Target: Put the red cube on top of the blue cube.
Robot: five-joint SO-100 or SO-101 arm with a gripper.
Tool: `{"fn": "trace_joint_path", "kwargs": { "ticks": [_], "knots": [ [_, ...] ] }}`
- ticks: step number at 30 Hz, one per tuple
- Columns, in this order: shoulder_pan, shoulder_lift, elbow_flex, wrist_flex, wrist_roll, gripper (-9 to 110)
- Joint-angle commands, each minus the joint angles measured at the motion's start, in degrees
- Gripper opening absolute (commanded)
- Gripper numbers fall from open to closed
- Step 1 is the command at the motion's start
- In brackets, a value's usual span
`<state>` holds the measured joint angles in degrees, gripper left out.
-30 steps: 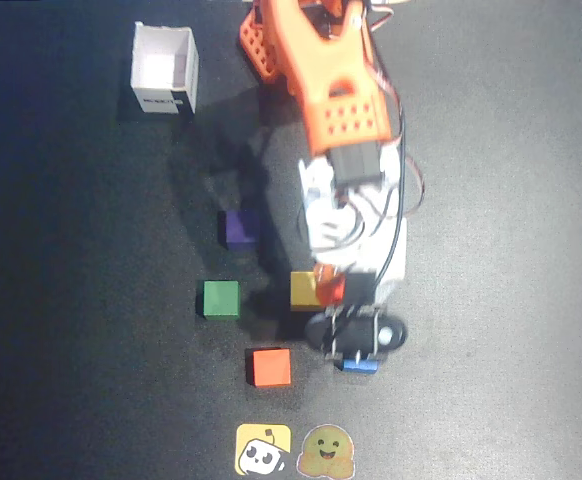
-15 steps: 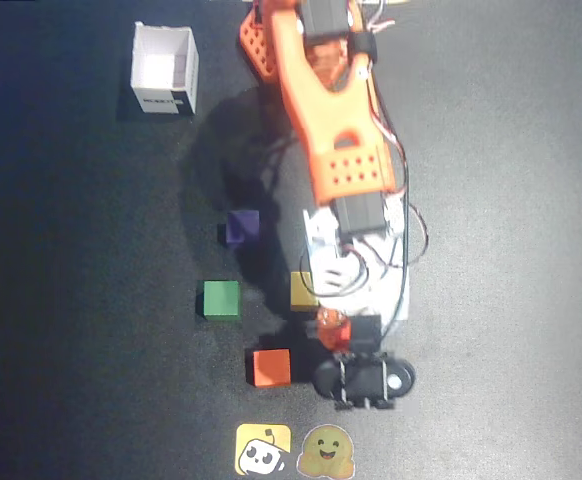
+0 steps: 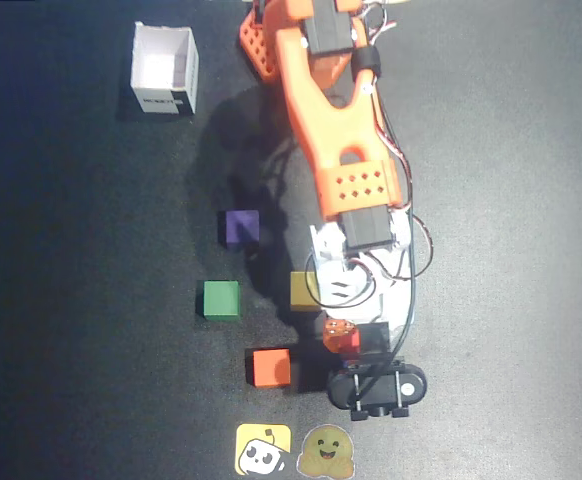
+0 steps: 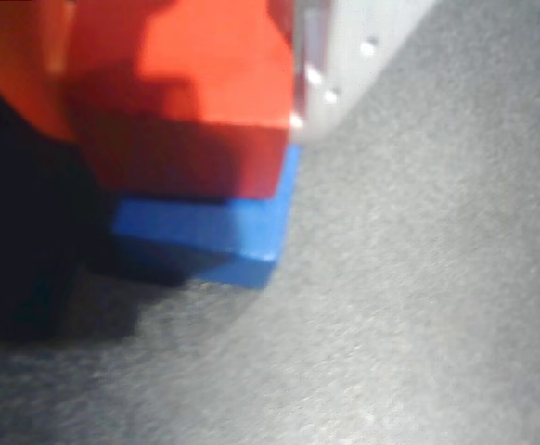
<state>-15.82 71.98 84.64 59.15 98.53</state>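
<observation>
Beneath the wrist camera, the small plain red cube (image 4: 191,102), apparently pinched in the orange arm's two-finger gripper (image 4: 173,93), sits on the small bright blue cube (image 4: 205,236), offset toward one edge; releasing now could likely tip it onto the black mat (image 4: 418,306).

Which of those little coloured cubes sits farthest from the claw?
The small dark purple cube. In the overhead view it lies highest up, beyond the green, yellow and orange cubes, while the claw works lower down.

overhead: top-down, far | wrist: close-up (both cover arm's tip area)
</observation>
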Motion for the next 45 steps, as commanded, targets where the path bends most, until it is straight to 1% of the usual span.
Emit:
{"fn": "trace_joint_path", "kwargs": {
  "ticks": [1,24,31,45],
  "knots": [
    [-0.6,0.5,-3.0,-0.1,-0.5,5],
    [-0.5,-1.1,-5.7,-1.1,0.4,7],
    [-1.0,-2.0,-5.7,-1.8,0.4,11],
    [-1.8,-2.4,-5.7,-1.8,0.3,14]
  ]
}}
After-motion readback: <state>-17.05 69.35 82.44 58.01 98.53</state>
